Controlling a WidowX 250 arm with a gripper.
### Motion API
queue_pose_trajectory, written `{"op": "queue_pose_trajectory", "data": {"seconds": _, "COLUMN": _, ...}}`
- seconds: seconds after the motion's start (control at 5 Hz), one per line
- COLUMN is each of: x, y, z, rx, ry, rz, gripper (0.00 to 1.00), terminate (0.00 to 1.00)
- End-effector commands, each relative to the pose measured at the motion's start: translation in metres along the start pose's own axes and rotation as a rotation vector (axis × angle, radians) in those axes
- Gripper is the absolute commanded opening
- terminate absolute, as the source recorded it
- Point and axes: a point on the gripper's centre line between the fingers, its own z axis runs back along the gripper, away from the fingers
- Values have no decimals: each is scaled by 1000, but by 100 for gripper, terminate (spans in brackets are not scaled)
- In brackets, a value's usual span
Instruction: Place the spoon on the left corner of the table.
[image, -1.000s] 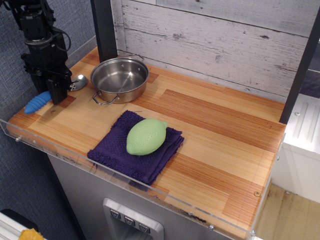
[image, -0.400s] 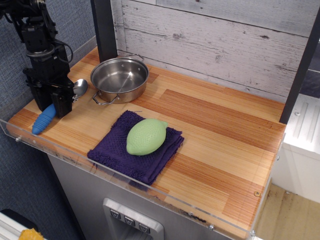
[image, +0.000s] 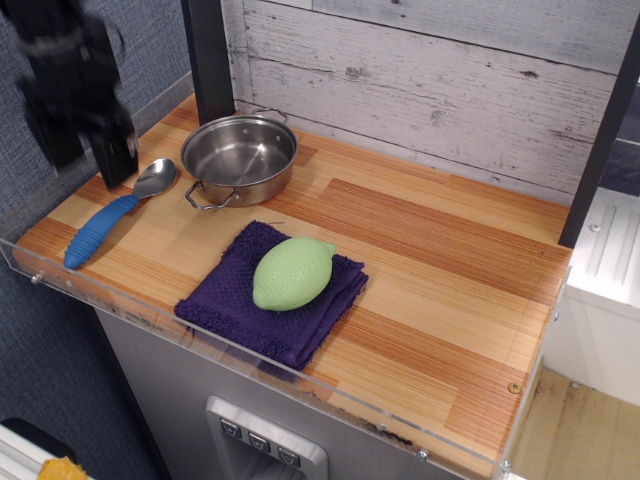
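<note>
Blue-handled spoon (image: 112, 216) lying flat, silver bowl up, near left corner of striped wooden table (image: 420, 260)

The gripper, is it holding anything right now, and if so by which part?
Nothing is held. The gripper is blurred and raised above the table; the spoon lies flat on the wood, apart from the fingers.

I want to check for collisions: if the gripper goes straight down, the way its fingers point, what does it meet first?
The gripper is blurred and seems raised. Straight down it would probably meet the table just behind the spoon, perhaps clipping the spoon's bowl; depth is unclear.
</note>
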Motion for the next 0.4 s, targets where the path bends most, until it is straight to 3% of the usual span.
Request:
{"op": "queue_pose_trajectory", "data": {"seconds": 0.0, "x": 13, "y": -45, "z": 82, "rx": -5, "ry": -147, "rz": -31, "gripper": 100, "terminate": 0}}
{"op": "queue_pose_trajectory", "data": {"seconds": 0.2, "x": 18, "y": -58, "z": 89, "rx": -9, "ry": -163, "rz": -45, "gripper": 100, "terminate": 0}}
